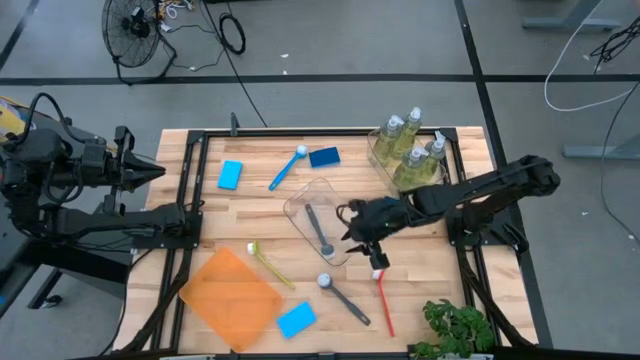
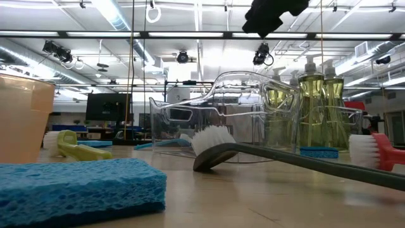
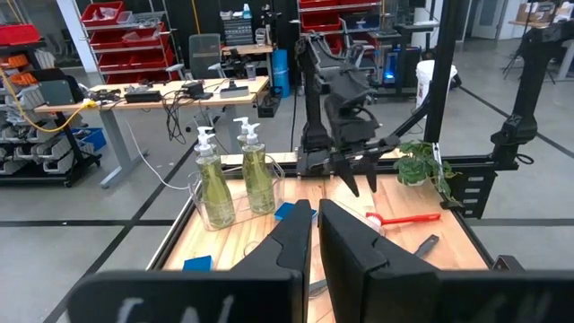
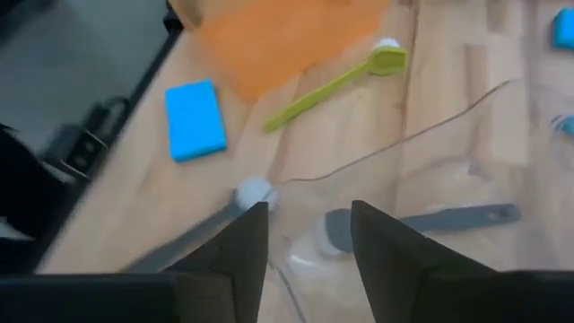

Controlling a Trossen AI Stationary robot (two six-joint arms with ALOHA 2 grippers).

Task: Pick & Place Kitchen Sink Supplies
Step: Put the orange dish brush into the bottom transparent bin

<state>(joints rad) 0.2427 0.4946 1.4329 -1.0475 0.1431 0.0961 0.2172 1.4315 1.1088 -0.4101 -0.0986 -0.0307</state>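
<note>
Left end effector (image 1: 150,170) parked at the frame's left edge off the desk (image 1: 260,215), fingers pressed together on nothing. Mid-frame, right end effector (image 1: 362,232) poised above the lower right rim of the clear tub (image 1: 320,220), fingers partly apart, gripping nothing. Inside the tub, grey brush (image 1: 319,230) just left of those fingers, long axis running upper left to lower right. Red brush (image 1: 383,295) just below, handle pointing down-frame. Right arm far nearer to both. No brand, label or writing legible anywhere.
</note>
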